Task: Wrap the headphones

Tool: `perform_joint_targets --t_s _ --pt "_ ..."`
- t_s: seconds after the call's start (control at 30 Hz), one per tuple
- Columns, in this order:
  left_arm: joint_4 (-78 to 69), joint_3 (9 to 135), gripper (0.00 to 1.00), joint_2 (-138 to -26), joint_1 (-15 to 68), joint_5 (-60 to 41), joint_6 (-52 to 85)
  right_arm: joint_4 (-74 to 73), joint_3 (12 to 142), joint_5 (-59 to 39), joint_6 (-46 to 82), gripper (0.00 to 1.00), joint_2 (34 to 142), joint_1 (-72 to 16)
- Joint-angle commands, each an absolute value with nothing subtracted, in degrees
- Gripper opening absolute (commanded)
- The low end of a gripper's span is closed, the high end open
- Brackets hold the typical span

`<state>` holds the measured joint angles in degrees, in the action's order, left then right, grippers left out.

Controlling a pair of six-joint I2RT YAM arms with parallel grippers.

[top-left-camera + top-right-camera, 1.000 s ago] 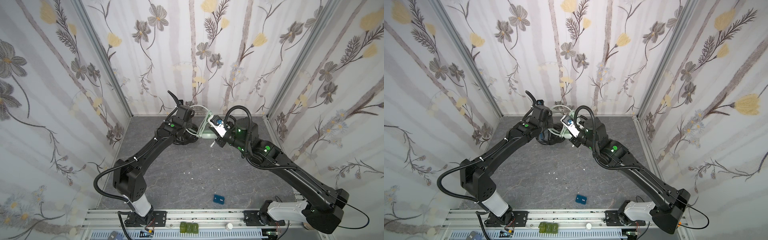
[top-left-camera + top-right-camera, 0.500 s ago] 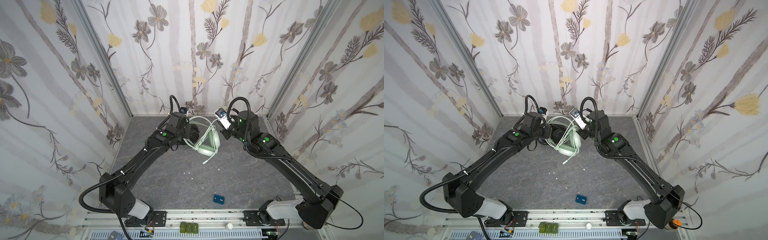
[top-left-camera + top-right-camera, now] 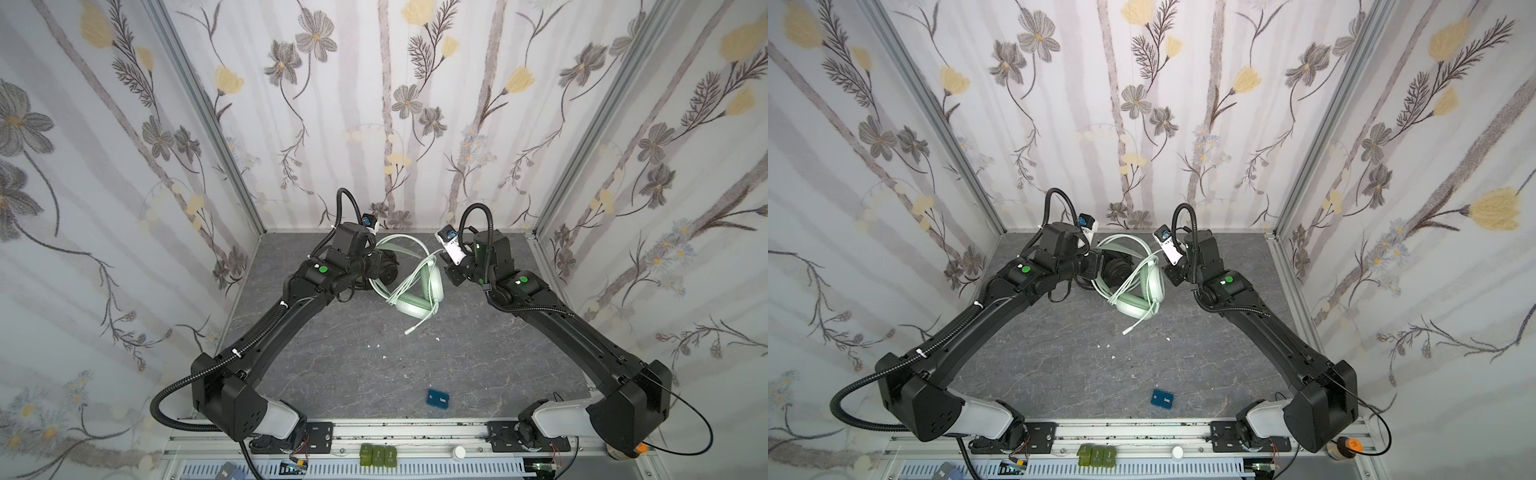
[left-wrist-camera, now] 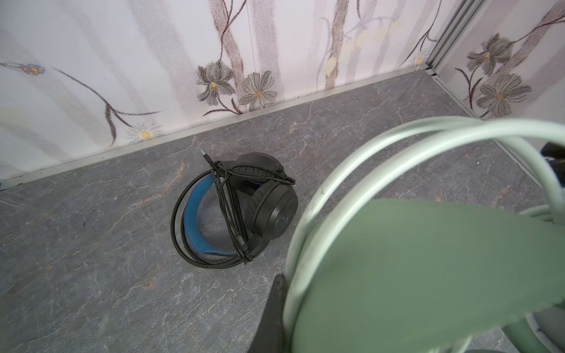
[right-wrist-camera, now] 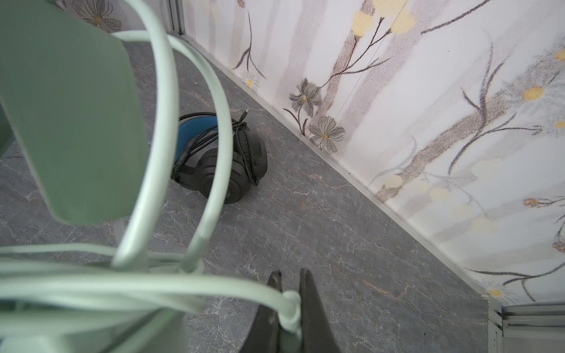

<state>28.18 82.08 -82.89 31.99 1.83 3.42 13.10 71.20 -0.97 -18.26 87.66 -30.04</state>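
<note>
Grey marble-look desk, floral wallpaper on three sides. Mint-green over-ear headset sits at the back middle, held between the two arms in both top views.

Left gripper is clamped fully down on the headset's thin pale hoop wires, beside the padded green band. Only one black finger shows in the left wrist view. The other is hidden behind the pad, so the contact is probably on the wires, but I can't confirm it.

Right gripper is almost closed, pinching the pale green cable at a small collar between its two fingers. Several loops of that cable run across the mint headset. The loose plug end trails out towards the front of the desk.

Black over-ear headset with a blue inner headband lies on the desk close to the back wall, just beside the mint one on the left arm's side. Its black cable is wound across band and earcups, jack tip pointing at the wall.

Small blue rectangular box lies near the front edge, well apart from both headsets. Few white specks mid-desk.
</note>
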Motion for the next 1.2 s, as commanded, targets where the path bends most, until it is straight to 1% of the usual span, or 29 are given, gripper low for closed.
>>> perform_joint_targets --t_s 0.0,0.23,0.3,0.4,0.57,0.77,0.87,1.03,1.17 --pt "26.68 82.88 0.0 -82.41 31.98 -0.88 4.98 8.64 69.86 -2.06 -16.67 0.05 88.44 -29.71" --pt "25.7 82.88 0.0 -82.66 32.0 -1.41 6.46 3.44 63.72 -5.7 -16.03 0.12 86.93 -29.49" --pt "25.92 84.75 0.0 -82.92 31.92 -1.47 6.55 2.45 62.63 -5.95 -15.76 0.14 86.5 -29.43" --pt "26.18 85.07 0.0 -83.3 31.97 -1.12 6.42 1.23 60.92 -6.75 -15.34 0.19 85.38 -29.09" --pt "28.07 86.2 0.0 -84.63 31.96 0.24 6.69 -1.14 56.66 -7.41 -14.02 0.35 83.06 -27.92" --pt "31.26 88.02 0.0 -86.79 31.75 1.92 8.83 -3.48 51.62 -6.79 -10.44 0.5 79.89 -24.9" --pt "32.09 88.21 0.0 -87.97 31.82 2.2 12.14 -4.13 49.81 -6.12 -8.31 0.55 78.14 -22.59" --pt "28.9 85.61 0.0 -89.12 32.48 2.05 19.07 -3.98 49.56 -1.52 -6.03 0.59 75.82 -19.63" --pt "29.32 85.7 0.0 -92.02 34.87 6.51 24.24 -3.84 51.37 2.26 -5.98 0.71 74.72 -19.25"
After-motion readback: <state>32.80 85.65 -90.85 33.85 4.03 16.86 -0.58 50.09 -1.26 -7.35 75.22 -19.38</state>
